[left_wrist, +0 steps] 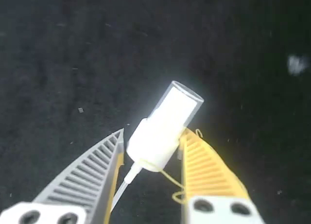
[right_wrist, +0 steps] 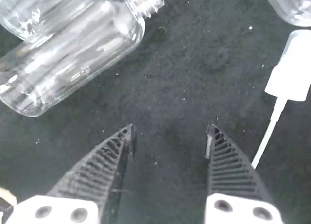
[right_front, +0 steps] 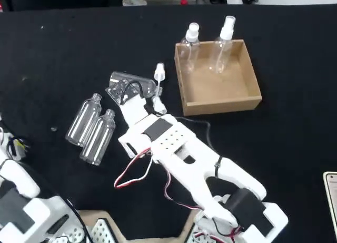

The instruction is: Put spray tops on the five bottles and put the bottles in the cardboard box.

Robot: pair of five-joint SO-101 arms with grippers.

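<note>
Two clear bottles without tops [right_front: 84,119] [right_front: 100,136] lie side by side on the black table, left of my right gripper [right_front: 125,90]. The right wrist view shows that gripper [right_wrist: 170,134] open over bare cloth, with those bottles [right_wrist: 73,54] ahead and a loose spray top [right_wrist: 291,73] off to one side. Part of another clear bottle [right_wrist: 291,3] shows beyond it. Two loose spray tops [right_front: 159,73] [right_front: 158,103] lie between gripper and cardboard box [right_front: 221,103]. Two capped bottles [right_front: 189,48] [right_front: 224,42] stand in the box. My left gripper [left_wrist: 153,136] is part open around a spray top [left_wrist: 163,129].
The left arm's white base [right_front: 21,201] sits at the near left corner. The right arm's body [right_front: 200,169] stretches across the near middle with red and black wires hanging from it. A white object [right_front: 330,185] lies at the right edge.
</note>
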